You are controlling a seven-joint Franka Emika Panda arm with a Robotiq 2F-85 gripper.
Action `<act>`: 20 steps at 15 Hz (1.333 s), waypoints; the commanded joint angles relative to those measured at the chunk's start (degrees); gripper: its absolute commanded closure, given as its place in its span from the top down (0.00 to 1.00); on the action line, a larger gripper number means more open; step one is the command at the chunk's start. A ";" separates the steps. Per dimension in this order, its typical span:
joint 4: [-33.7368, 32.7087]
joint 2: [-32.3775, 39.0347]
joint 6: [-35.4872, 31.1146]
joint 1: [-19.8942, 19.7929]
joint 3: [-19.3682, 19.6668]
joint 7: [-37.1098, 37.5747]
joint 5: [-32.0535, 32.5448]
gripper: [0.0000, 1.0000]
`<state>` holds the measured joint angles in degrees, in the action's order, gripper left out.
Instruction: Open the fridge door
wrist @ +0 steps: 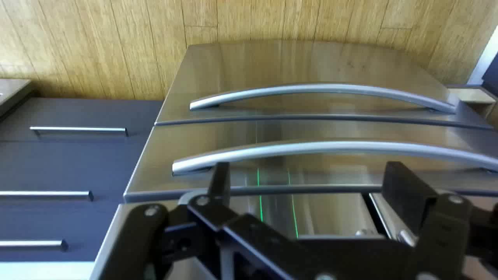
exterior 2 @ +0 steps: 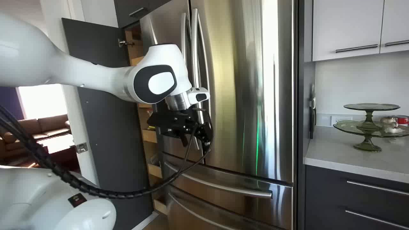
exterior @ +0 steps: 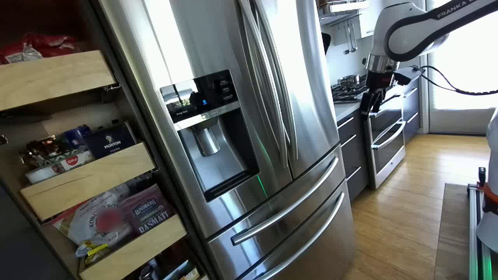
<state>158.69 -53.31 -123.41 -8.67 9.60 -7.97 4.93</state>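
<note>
gripper (wrist: 309, 171) spread; fridge door (exterior: 246, 93) faces arm (exterior: 412, 33), long axis vertical

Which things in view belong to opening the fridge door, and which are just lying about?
Part of the job:
gripper, open and empty
fridge door with the dispenser, closed
that door's vertical handle

Just lying about:
Morton box
Lundberg basmati bag
steel pot
green cake stands
</note>
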 commanded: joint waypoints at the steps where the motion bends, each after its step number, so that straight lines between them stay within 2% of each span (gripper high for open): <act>1: 1.01 0.21 0.37 0.06 0.00 0.06 0.01 1.00; 8: 2.44 1.19 0.37 0.04 -0.05 0.03 -0.03 1.00; 9: 1.59 0.87 0.24 2.44 -0.05 -0.68 -1.96 1.00; 15: -4.99 4.36 -1.35 13.28 -9.15 2.77 -9.25 1.00; 18: -7.95 7.71 -8.82 14.57 -13.06 4.72 -8.21 1.00; 20: -10.02 10.18 -13.93 14.50 -14.17 4.75 -7.11 1.00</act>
<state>152.24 -48.26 -131.72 5.70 -3.33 -3.89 -3.29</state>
